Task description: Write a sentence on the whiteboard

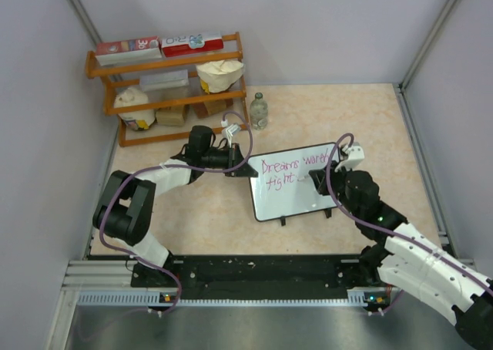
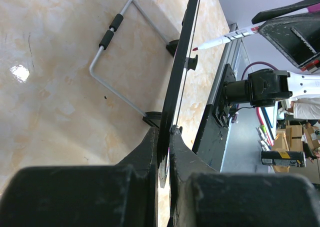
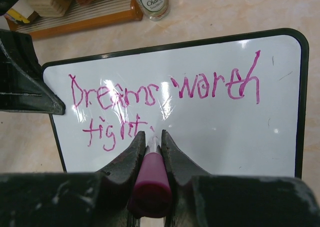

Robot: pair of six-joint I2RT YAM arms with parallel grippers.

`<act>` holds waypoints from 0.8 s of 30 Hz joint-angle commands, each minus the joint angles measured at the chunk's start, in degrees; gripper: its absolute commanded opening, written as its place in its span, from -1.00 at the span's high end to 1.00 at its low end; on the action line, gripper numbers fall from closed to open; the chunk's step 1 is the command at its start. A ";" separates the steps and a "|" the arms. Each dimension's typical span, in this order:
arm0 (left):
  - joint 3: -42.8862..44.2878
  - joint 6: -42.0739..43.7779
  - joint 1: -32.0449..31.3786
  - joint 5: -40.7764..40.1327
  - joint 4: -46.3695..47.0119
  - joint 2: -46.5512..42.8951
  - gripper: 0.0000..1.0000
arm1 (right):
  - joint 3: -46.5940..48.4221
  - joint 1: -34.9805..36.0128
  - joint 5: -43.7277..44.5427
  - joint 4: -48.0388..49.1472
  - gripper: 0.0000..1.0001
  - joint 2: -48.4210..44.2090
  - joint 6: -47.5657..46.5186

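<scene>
My left claw (image 2: 164,133) clamps the board's (image 3: 225,137) edge; my right claw (image 3: 151,137) grips a marker (image 3: 150,187). The sentence (image 3: 165,89) stops at "fight", so next I likely finish that word, pressing lightly.

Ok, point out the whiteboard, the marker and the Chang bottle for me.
whiteboard (image 3: 225,137), right wrist view, bare white lower-right area
marker (image 3: 150,184), right wrist view, magenta rear end
Chang bottle (image 1: 259,112), top external view, its body

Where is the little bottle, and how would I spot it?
Find the wooden shelf at the far left of the table. Right beside its end, behind the whiteboard, stands the bottle. It alone is tall and clear, its label reading Chang.
</scene>
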 commanded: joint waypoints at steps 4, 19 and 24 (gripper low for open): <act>0.93 2.79 0.45 -7.37 -1.27 -0.15 1.00 | 5.27 -0.52 0.30 4.05 1.00 1.28 -0.67; 1.02 2.97 0.45 -7.54 -1.62 -0.15 1.00 | 3.33 -0.52 1.70 5.46 1.00 4.27 -0.76; 1.02 2.97 0.45 -7.46 -1.54 0.02 1.00 | 2.10 -0.43 2.06 4.76 1.00 3.57 -0.84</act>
